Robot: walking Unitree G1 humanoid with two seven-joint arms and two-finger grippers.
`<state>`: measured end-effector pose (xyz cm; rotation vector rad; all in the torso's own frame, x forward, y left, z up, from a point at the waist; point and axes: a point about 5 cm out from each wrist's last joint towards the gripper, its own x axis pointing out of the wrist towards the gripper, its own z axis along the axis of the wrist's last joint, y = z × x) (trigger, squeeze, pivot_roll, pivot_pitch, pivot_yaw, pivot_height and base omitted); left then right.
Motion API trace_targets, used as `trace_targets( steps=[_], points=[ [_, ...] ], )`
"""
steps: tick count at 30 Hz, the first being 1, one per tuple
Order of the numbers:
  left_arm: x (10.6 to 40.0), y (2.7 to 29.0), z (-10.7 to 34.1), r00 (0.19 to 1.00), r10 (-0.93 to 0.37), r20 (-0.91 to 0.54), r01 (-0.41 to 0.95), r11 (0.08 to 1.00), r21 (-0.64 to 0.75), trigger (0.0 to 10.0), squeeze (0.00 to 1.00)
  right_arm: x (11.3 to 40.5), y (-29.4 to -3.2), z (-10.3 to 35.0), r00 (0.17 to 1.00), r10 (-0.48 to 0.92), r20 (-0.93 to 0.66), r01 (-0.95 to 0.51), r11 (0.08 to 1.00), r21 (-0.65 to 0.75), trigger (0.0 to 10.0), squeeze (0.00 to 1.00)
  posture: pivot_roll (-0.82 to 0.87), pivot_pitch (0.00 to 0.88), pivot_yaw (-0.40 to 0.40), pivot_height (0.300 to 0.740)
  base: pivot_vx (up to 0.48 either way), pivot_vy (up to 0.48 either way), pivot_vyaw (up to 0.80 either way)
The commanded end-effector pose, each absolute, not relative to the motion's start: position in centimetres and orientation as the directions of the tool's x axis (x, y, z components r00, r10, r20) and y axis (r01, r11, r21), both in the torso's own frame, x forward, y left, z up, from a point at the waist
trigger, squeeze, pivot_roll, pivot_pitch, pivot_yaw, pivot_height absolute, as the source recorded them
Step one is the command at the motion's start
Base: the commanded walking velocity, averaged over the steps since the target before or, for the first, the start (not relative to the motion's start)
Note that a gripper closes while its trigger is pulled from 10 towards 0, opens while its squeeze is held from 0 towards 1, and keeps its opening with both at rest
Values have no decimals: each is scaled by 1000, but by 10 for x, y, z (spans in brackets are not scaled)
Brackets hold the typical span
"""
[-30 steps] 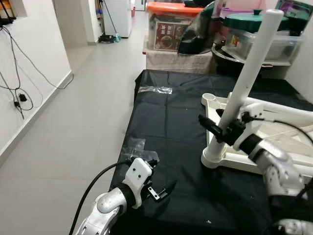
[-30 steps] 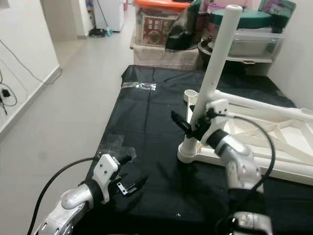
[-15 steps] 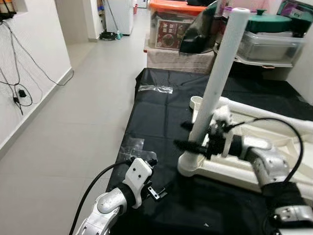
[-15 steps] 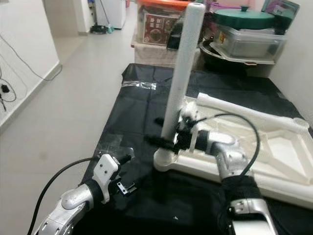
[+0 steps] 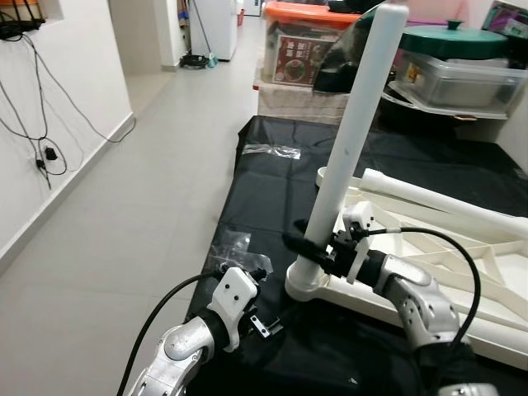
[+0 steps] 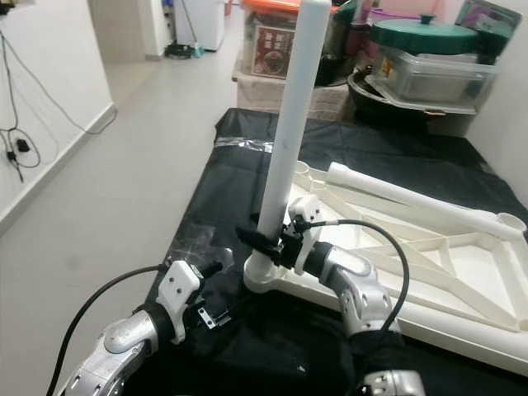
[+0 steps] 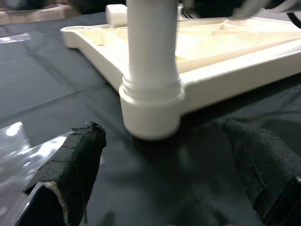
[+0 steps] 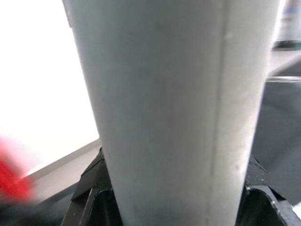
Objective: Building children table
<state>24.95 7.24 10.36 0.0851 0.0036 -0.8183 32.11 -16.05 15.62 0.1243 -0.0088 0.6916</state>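
A white table top (image 5: 429,256) lies upside down on a black cloth (image 5: 272,198). One white round leg (image 5: 351,136) stands upright in its near left corner socket (image 7: 150,110). My right gripper (image 5: 309,245) is shut on that leg low down, just above the socket. In the right wrist view the leg (image 8: 174,113) stands between the black fingers (image 8: 91,188). A second white leg (image 5: 445,204) lies across the table top. My left gripper (image 5: 264,318) hovers open over the cloth just in front of the socket, its padded fingers (image 7: 70,165) apart with nothing between them.
Clear plastic wrappers (image 5: 270,150) lie on the cloth at the far left and near my left gripper. Storage boxes, an orange-lidded bin (image 5: 309,41) and a green-lidded pot (image 5: 454,41) crowd the back. Grey tiled floor (image 5: 124,206) runs along the left, with cables on the wall.
The camera has shifted. My right gripper has slid the table top with its upright leg to the left, nearer my left gripper. The left gripper stays where it was.
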Motion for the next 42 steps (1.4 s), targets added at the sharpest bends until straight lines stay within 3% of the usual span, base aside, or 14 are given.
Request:
trace_targets(
  steps=[1,7,13,14,15,17,18,22,23,24,25,34,35,42],
  points=[
    [249,72,101,679,-732,-46,733,676,77,10000,0,324,-189,159,947,316,62,-321,940,112,0,0,194,0,-83,740,0,0,0],
    [249,72,101,677,-734,-47,735,673,77,10000,0,303,-223,150,918,-396,22,395,918,44,0,0,191,0,-81,740,0,0,0],
    [250,72,102,678,-734,-45,734,674,80,10000,0,289,-205,139,854,-520,-37,521,848,98,0,0,192,0,-80,740,0,0,0],
    [251,72,102,678,-733,-44,734,674,81,10000,0,291,-189,136,878,-476,-51,479,867,138,4118,0,192,0,-79,740,0,0,0],
    [251,72,102,678,-734,-44,734,674,83,10000,0,294,-176,134,910,-413,-46,415,897,152,10000,0,193,0,-81,740,0,0,0],
    [251,72,102,678,-734,-44,734,674,84,10000,0,295,-165,134,932,-360,-35,360,917,169,10000,0,193,0,-81,740,0,0,0],
    [251,72,102,678,-734,-44,734,674,84,10000,0,296,-157,133,952,-305,-23,304,935,183,10000,1000,188,0,-75,740,0,0,0],
    [252,72,102,678,-734,-43,734,673,84,10000,0,296,-152,133,955,-295,-19,294,938,185,10000,1000,188,0,-75,740,0,0,0],
    [252,71,102,677,-734,-44,735,673,85,10000,0,296,-154,134,961,-276,13,271,950,155,10000,588,188,0,-77,740,0,0,0],
    [252,71,102,677,-735,-44,735,672,85,10000,0,296,-155,135,964,-264,34,258,958,128,10000,588,188,0,-77,740,0,0,0],
    [253,71,102,676,-736,-43,736,671,86,10000,0,296,-164,135,971,-231,52,224,968,116,10000,0,185,0,-73,740,0,0,0],
    [258,69,102,673,-739,-44,739,667,92,10000,0,301,-191,141,976,206,72,-216,955,205,10000,0,181,0,-65,740,0,0,0],
    [259,69,102,670,-741,-44,741,665,95,10000,0,300,-189,146,897,440,47,-442,881,171,10000,0,182,0,-62,740,0,0,0],
    [261,69,103,670,-741,-44,741,664,99,10000,0,302,-183,157,687,727,-5,-720,681,134,10000,0,195,0,-72,740,0,0,0]
  ],
)
